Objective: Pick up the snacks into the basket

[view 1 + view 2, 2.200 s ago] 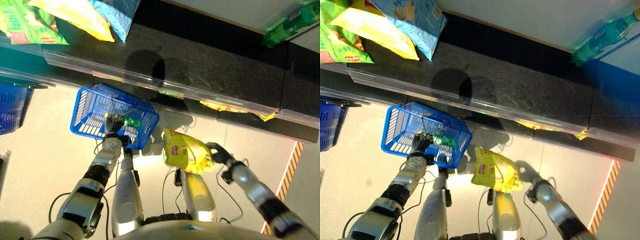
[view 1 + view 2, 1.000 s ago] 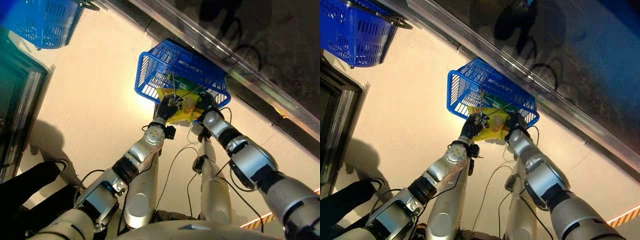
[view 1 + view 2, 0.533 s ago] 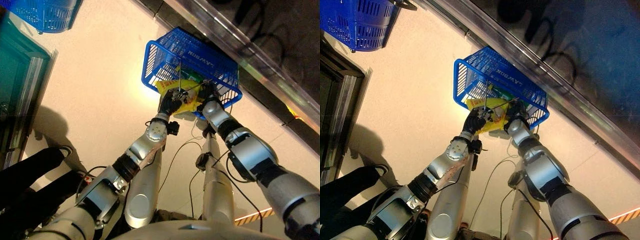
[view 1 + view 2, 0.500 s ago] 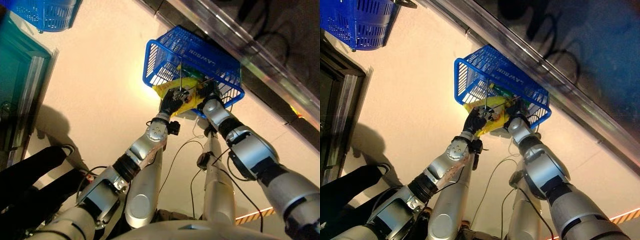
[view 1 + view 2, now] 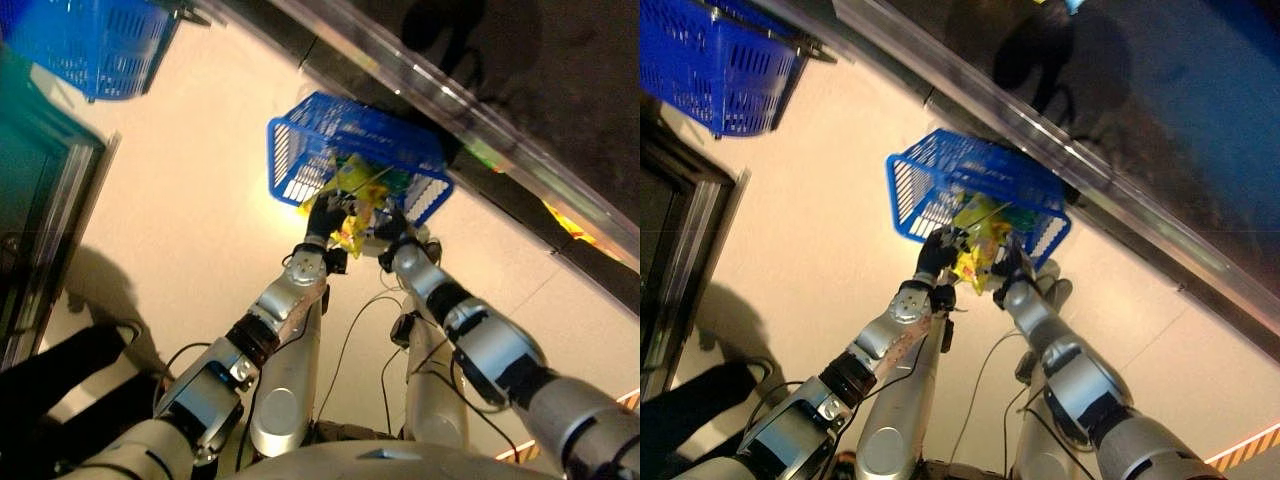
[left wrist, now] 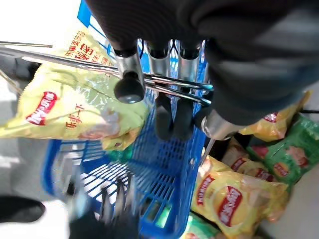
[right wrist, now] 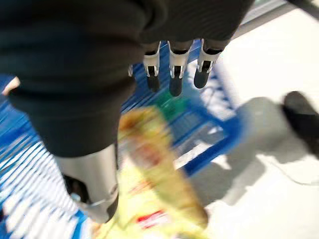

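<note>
A blue wire-handled basket [image 5: 290,170] hangs in front of me, low beside the shelf. My left hand [image 5: 322,215] is shut on its thin metal handles [image 6: 174,82], fingers [image 6: 164,114] curled round the wires. A yellow snack bag [image 5: 352,195] stands on edge at the basket's near rim, between my two hands; it also shows as the yellow bag [image 6: 70,104] over the basket's mouth. My right hand [image 5: 392,228] is right beside it. Its fingers [image 7: 172,64] are straight and its thumb [image 7: 92,184] stands apart, with the blurred yellow bag [image 7: 154,184] below the palm and not pinched.
A second blue basket [image 5: 90,40] sits at the upper left. A dark shelf with a clear front rail [image 5: 480,120] runs diagonally behind the basket. More yellow bags [image 6: 229,199] and green bags [image 6: 281,154] lie low on the shelf. A glass-fronted cabinet [image 5: 40,200] stands left, a person's dark legs [image 5: 60,370] below it.
The camera has shifted. The yellow bag, flat across the basket's near rim before, now stands on edge between the hands. The left hand keeps its hold on the handles.
</note>
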Robot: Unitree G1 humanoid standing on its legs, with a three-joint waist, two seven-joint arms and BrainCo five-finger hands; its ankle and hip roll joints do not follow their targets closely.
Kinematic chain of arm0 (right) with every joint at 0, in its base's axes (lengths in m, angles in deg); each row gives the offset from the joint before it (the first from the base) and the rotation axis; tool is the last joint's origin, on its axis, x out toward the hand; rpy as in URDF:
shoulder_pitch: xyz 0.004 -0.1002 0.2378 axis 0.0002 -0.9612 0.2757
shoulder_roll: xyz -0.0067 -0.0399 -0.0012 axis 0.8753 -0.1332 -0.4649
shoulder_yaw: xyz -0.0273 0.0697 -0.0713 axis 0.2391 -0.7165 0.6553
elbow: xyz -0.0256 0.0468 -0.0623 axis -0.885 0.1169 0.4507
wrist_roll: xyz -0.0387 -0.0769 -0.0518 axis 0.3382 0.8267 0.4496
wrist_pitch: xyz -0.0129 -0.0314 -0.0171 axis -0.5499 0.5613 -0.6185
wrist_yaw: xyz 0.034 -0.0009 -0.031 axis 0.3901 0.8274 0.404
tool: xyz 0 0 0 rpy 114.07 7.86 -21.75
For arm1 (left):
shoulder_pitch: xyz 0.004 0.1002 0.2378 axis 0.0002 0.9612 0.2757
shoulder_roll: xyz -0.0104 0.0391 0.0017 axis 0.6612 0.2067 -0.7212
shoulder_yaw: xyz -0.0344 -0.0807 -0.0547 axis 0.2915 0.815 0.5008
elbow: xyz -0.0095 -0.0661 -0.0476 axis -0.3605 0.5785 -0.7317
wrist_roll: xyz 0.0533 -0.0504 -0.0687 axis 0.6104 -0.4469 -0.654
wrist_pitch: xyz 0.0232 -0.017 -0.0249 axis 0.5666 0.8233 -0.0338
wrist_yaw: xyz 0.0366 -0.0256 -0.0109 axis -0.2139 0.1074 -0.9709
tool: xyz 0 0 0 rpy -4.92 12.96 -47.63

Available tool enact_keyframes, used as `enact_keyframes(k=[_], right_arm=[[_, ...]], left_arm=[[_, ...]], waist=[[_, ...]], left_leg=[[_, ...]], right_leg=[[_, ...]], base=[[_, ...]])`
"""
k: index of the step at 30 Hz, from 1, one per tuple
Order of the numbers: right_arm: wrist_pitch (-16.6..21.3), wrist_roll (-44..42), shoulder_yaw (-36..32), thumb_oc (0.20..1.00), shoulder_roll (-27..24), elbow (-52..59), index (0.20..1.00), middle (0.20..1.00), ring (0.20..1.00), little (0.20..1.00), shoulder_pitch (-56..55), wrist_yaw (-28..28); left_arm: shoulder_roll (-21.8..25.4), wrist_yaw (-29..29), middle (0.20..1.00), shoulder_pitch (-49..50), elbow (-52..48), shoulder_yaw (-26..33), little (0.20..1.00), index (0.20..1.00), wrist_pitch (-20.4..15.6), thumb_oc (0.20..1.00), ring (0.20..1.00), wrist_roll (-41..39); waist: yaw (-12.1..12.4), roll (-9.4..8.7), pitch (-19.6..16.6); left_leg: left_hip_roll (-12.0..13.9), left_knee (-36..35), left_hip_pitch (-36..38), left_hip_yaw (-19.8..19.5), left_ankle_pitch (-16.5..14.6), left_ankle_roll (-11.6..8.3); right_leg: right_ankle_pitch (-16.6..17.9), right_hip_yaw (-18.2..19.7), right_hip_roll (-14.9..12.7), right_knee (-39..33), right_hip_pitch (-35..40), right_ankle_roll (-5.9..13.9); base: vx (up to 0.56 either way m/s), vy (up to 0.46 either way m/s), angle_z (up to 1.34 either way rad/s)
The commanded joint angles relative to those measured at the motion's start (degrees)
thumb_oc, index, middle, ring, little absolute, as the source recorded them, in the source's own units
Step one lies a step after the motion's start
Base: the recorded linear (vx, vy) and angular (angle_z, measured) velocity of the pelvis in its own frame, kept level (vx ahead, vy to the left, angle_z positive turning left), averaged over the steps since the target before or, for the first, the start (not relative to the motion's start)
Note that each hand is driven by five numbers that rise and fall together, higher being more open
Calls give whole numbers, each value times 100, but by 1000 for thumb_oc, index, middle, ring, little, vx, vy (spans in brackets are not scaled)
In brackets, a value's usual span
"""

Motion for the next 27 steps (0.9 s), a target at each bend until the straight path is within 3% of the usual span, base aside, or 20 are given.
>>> enact_keyframes(k=[1, 5, 10, 13, 15, 16, 17, 22, 27], right_arm=[[138, -196, -17, 1000, -42, -65, 1000, 1000, 1000, 1000, -254, -77], [168, -297, -200, 1000, -290, 178, 1000, 1000, 1000, 1000, -862, -255], [173, -223, -687, 1000, -487, 439, 1000, 1000, 1000, 1000, -1676, -309], [155, -172, -906, 1000, -514, 227, 1000, 1000, 1000, 1000, -1962, -324], [65, -154, -1262, 1000, -446, -361, 1000, 1000, 1000, 1000, -2293, -407], [65, -155, -1263, 1000, -446, -362, 1000, 1000, 1000, 1000, -2291, -408], [-9, -125, -1501, 1000, -443, -777, 1000, 1000, 1000, 1000, -2482, -497], [-229, -136, -2142, 1000, -422, -1551, 1000, 1000, 1000, 1000, -2975, -574], [-198, -116, -2168, 1000, -223, -1416, 1000, 1000, 1000, 1000, -3257, -562]], left_arm=[[-210, -71, 200, 53, -75, 93, 200, 200, -312, 200, 200, 512], [-15, -74, 200, 232, 645, 555, 200, 200, -204, 200, 200, 732], [264, 2, 200, 466, 2183, 1053, 200, 200, 107, 200, 200, 1685], [328, 133, 200, 581, 2882, 1124, 200, 200, 260, 200, 200, 2120], [264, 446, 200, 840, 3907, 1317, 200, 200, 383, 200, 200, 2532], [264, 446, 200, 838, 3908, 1318, 200, 200, 382, 200, 200, 2532], [238, 614, 200, 1055, 4195, 1446, 200, 200, 378, 200, 200, 2678], [111, 913, 200, 1739, 4557, 1878, 200, 200, 321, 200, 200, 2632], [82, 941, 200, 1982, 4693, 2184, 200, 200, 348, 200, 200, 2467]], waist=[[-62, 13, -101], [-235, -51, -101], [-558, -235, -101], [-655, -285, -332], [-757, -331, -767], [-758, -331, -778], [-790, -328, -1095], [-814, -286, -1816], [-810, -315, -2348]], left_leg=[[43, -306, 550, 324, -307, -117], [60, -289, 1111, 391, -361, -95], [118, -269, 2055, 484, -505, -57], [168, -272, 2315, 527, -586, -53], [222, -282, 2626, 566, -695, -48], [221, -284, 2609, 565, -684, -47], [247, -294, 2774, 565, -756, -36], [326, -315, 3188, 569, -923, -42], [405, -347, 3406, 577, -987, -75]], right_leg=[[101, 306, -212, 208, 52, 244], [-20, 338, -198, 330, 487, 207], [-230, 465, -116, 465, 1269, 151], [-331, 507, -63, 509, 1472, 125], [-472, 531, 14, 553, 1729, 97], [-459, 530, 14, 544, 1715, 97], [-529, 529, 46, 542, 1872, 86], [-663, 528, 128, 446, 2272, 73], [-775, 539, 228, 401, 2510, 51]], base=[[-10, -5, -10], [6, -12, -15], [28, -28, -8], [104, -40, -19], [149, -58, -7], [189, -51, -6], [191, -40, -7], [186, -52, -12], [106, -37, -3]])
